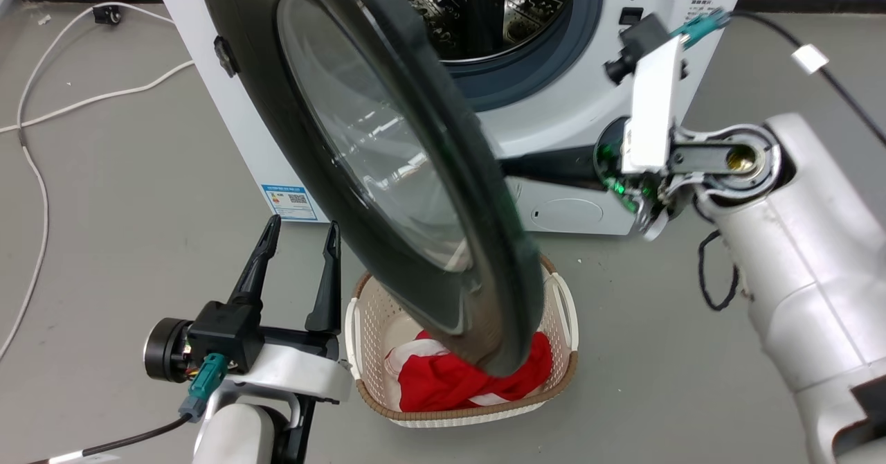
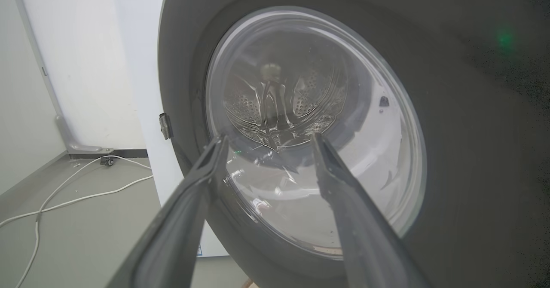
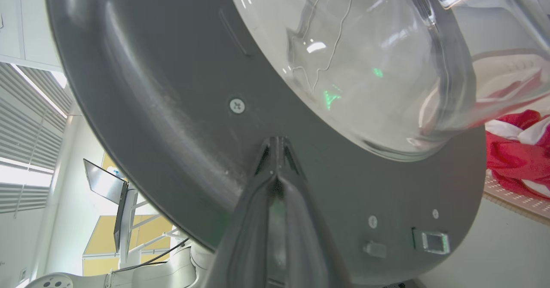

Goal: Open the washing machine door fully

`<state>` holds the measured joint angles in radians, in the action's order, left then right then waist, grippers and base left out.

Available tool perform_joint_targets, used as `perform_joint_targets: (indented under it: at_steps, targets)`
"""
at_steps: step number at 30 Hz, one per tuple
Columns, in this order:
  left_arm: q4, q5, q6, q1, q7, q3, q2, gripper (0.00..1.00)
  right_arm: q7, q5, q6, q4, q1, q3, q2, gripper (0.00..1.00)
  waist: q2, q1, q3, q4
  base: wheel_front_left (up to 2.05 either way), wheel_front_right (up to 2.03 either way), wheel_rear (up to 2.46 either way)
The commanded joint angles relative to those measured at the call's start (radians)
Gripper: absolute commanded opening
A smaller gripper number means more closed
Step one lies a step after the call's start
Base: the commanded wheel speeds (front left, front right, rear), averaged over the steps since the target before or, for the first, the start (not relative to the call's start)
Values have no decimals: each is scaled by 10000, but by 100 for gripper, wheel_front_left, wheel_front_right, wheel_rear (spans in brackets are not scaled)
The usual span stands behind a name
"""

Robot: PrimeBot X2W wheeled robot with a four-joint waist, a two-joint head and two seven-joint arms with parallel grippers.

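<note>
Standing well out from the white washing machine (image 1: 554, 118) in the head view, the washing machine door (image 1: 387, 173) was seen nearly edge-on, its lower rim over a pale basket (image 1: 564, 298) that held red and white cloth (image 1: 443, 381); the steel drum (image 1: 484, 7) and the grey rubber ring (image 1: 547, 55) lay uncovered behind it; the left tool (image 1: 304, 224) was at the lower left, near the door's outer face but apart from it, fingers spread wide and holding nothing; the right arm (image 1: 796, 242) reached in from the right, and its dark fingers (image 1: 547, 170) passed behind the door's rim, tips hidden; white cables (image 1: 41, 104) lay on the grey floor (image 1: 138, 208).

Left wrist view: the wide-set fingers framed the clear glass bowl (image 2: 309, 129) of the door's outer face; the drum showed through the glass; no contact with the door could be confirmed.

Right wrist view: the right tool (image 3: 277, 150) had both fingers pressed together with nothing between them; the tips lay against the door's grey inner face, just below the bulging glass and near a screw (image 3: 236, 105); a latch (image 3: 431, 241) sat at the rim.
</note>
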<state>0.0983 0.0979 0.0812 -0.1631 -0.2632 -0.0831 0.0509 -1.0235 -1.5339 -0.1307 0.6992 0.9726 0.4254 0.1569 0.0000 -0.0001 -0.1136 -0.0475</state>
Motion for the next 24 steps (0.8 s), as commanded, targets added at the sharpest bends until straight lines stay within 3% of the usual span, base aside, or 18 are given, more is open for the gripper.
perform_joint_targets:
  at_steps: [1, 15, 24]
  targets:
    - [1, 16, -43, 143, -22, -32, -8, 100, -113, -90, 0, -184, -302, 97, -182, 0, 0, 1, 56, -24, 0, 0, 0]
    - [27, 159, -157, 179, -22, -205, -9, 100, 168, -193, 0, -1377, -1445, 314, -701, 0, 0, 1, 181, -74, 0, 0, 0]
    - [57, 166, -243, 255, -22, -1, -10, 100, 3160, 164, 0, -1917, -2492, -1117, -418, 0, 0, 1, 209, 228, 0, 0, 0]
